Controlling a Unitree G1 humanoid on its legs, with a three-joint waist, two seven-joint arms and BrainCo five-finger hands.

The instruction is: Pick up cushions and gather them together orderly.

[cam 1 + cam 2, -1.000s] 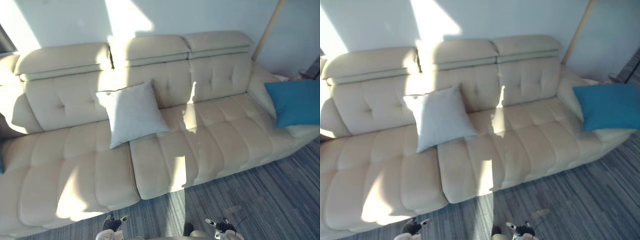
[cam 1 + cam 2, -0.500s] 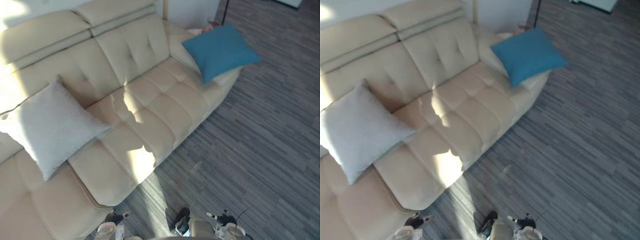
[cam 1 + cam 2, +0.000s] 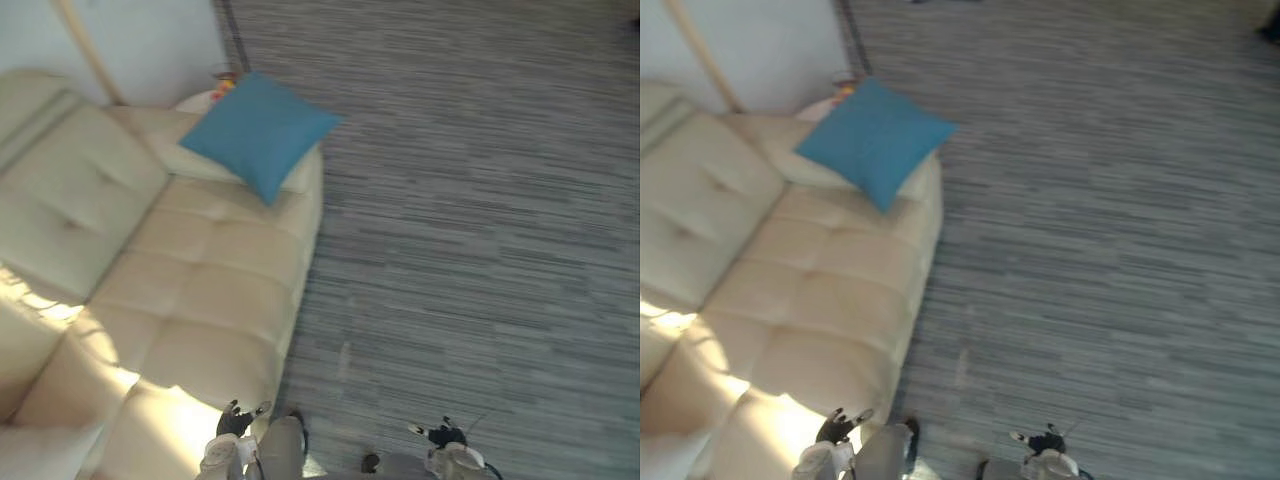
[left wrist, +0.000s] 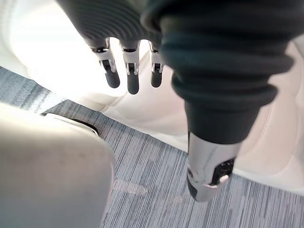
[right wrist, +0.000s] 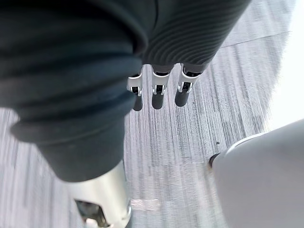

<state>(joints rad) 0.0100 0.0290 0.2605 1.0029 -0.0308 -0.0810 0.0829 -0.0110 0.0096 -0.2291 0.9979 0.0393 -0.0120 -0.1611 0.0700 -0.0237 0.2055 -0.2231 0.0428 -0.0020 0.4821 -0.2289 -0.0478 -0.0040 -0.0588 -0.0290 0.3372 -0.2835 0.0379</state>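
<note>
A blue cushion [image 3: 260,133] lies tilted on the right armrest of the cream sofa [image 3: 190,290], also seen as the blue cushion [image 3: 874,140] in the right eye view. A corner of a pale grey cushion [image 3: 40,452] shows at the lower left edge. My left hand [image 3: 236,421] hangs low by the sofa's front edge, fingers [image 4: 132,78] straight and holding nothing. My right hand [image 3: 443,436] hangs over the carpet, fingers [image 5: 158,95] straight and empty. Both hands are far below the blue cushion.
Grey striped carpet [image 3: 480,220] covers the floor to the right of the sofa. A pale wooden pole [image 3: 85,55] leans against the wall behind the armrest. A small colourful object [image 3: 224,85] sits behind the blue cushion.
The camera has swung right: the sofa and blue cushion slid to the left of the picture, the grey cushion almost out of it. Both hands stay hanging low.
</note>
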